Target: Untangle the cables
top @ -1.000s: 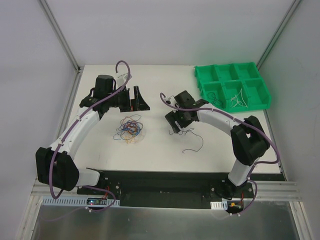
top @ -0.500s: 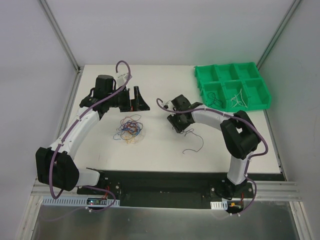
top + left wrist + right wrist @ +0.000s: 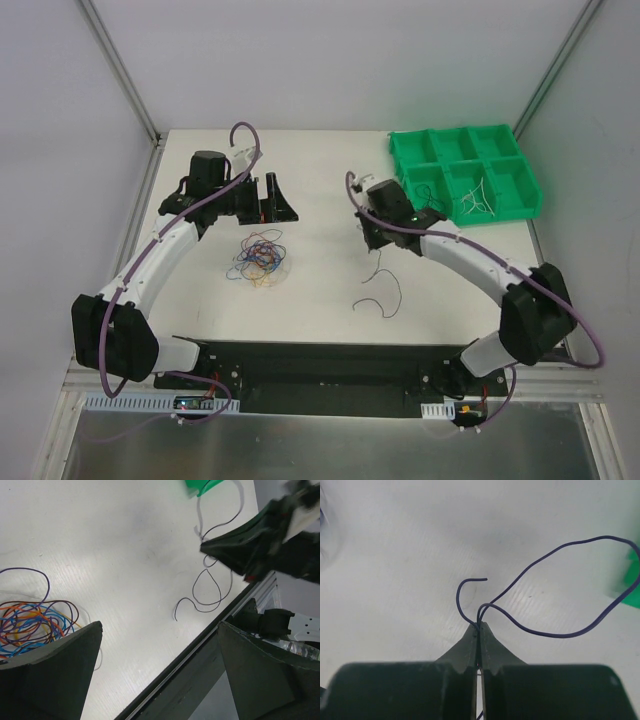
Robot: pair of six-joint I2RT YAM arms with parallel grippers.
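Right wrist: right gripper (image 3: 479,628) clenched on dark-blue wire (image 3: 555,635) near green compartment tray (image 3: 396,152), pinched at the extreme fingertips, so it could slip free; left gripper (image 3: 157,645) released.

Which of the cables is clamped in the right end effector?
The single dark wire, pinched in the shut right end effector; the other coloured cables lie tangled together, apart from it.

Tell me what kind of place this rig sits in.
Probably a lab test cell: white table boxed in by white panels on aluminium struts, a green compartment bin, a tangle of thin wires.
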